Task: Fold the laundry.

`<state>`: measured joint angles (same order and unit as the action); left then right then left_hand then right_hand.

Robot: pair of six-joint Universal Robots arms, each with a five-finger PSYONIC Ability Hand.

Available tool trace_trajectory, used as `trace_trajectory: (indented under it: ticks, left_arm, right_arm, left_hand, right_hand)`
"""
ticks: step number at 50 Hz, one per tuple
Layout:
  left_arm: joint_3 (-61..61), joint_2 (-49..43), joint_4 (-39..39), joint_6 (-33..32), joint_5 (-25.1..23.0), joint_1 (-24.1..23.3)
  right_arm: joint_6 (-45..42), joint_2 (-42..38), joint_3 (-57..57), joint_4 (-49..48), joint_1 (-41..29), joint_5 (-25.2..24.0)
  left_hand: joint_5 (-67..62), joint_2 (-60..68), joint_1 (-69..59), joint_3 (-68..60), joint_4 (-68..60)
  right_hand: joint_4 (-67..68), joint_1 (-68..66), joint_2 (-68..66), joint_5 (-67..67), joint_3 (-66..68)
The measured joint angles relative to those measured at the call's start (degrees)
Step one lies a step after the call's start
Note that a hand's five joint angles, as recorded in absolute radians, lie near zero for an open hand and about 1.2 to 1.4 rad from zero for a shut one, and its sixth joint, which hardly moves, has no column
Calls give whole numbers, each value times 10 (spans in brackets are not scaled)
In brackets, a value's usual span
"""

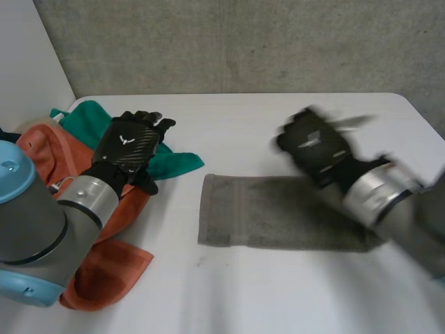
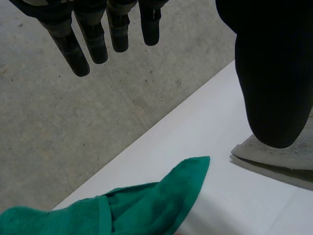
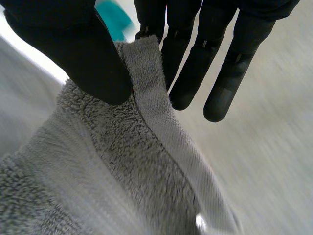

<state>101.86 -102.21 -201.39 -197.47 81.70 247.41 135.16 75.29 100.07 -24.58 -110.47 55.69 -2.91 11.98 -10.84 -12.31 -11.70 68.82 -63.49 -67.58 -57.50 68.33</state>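
A grey towel [image 1: 264,219] lies folded lengthwise on the white table [image 1: 278,299], right of the middle. My right hand [image 1: 316,149] is raised over the towel's far right part. In the right wrist view its thumb [image 3: 73,49] pinches a hemmed edge of the grey towel [image 3: 122,166] against the fingers [image 3: 188,78], and that edge is lifted. My left hand [image 1: 132,146] hovers open over a green cloth [image 1: 177,163] at the left. Its straight fingers [image 2: 93,44] and thumb [image 2: 274,73] hold nothing, with the green cloth [image 2: 146,205] below them.
An orange cloth [image 1: 104,271] lies crumpled under my left arm at the table's left edge, partly beneath the green one. A grey wall [image 1: 243,42] runs behind the table's far edge. A corner of the grey towel [image 2: 283,156] lies beyond the left thumb.
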Motion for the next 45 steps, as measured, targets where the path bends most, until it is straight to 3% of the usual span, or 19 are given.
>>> trace_trajectory:
  ticks: [3, 7, 9, 10, 11, 13, 16, 22, 26, 30, 32, 35, 37, 45]
  left_arm:
    - [13, 14, 1, 12, 0, 3]
    - [29, 32, 1, 28, -1, 4]
    - [32, 36, 2, 31, -1, 3]
    - [35, 40, 2, 36, -2, 3]
    - [35, 41, 2, 37, -2, 3]
    - [34, 43, 2, 39, -2, 2]
    - [31, 43, 2, 41, -3, 0]
    - [25, 41, 2, 41, -2, -15]
    - [24, 38, 2, 40, 0, -29]
    - [23, 31, 0, 39, 0, -50]
    - [22, 27, -1, 38, 1, -57]
    - [19, 22, -1, 39, 4, -68]
    - [18, 21, 0, 39, 6, -70]
    - [21, 35, 2, 40, 17, -61]
  right_arm:
    - [-4, -47, -13, -9, -66, 15]
    - [-17, -123, -52, 17, -123, 77]
    - [-17, -142, -69, 35, -131, 104]
    - [-4, -156, -89, 60, -134, 139]
    - [10, -158, -98, 71, -132, 153]
    - [50, -145, -106, 83, -122, 167]
    - [136, -97, -100, 92, -93, 167]
    - [285, -3, -42, 123, 3, 144]
    - [268, 2, -3, 157, 57, 140]
    - [195, -17, 36, 182, 119, 135]
    - [166, -32, 46, 187, 141, 130]
    - [137, -56, 48, 188, 166, 119]
    - [135, -65, 44, 186, 172, 114]
    - [201, -12, 16, 130, 140, 122]
  left_hand:
    - [0, 0, 0, 0, 0]
    - [0, 0, 0, 0, 0]
    - [0, 0, 0, 0, 0]
    - [0, 0, 0, 0, 0]
    - [0, 0, 0, 0, 0]
    - [0, 0, 0, 0, 0]
    - [0, 0, 0, 0, 0]
    - [0, 0, 0, 0, 0]
    - [0, 0, 0, 0, 0]
    - [0, 0, 0, 0, 0]
    - [0, 0, 0, 0, 0]
    - [0, 0, 0, 0, 0]
    - [0, 0, 0, 0, 0]
    - [0, 0, 0, 0, 0]
  right_hand:
    - [0, 0, 0, 0, 0]
    - [0, 1, 1, 0, 0]
    - [-102, 98, 102, 103, -102]
    - [-321, 323, 330, 318, -321]
    - [-441, 443, 461, 451, -442]
    - [-543, 504, 542, 536, -540]
    - [-566, 506, 555, 546, -563]
    - [-566, 506, 555, 546, -563]
    - [-566, 506, 555, 546, -563]
    - [-546, 490, 535, 527, -543]
    - [-440, 377, 418, 422, -435]
    - [-143, 77, 108, 133, -126]
    - [-31, 20, 10, 31, -27]
    - [-2, 20, -1, 7, -2]
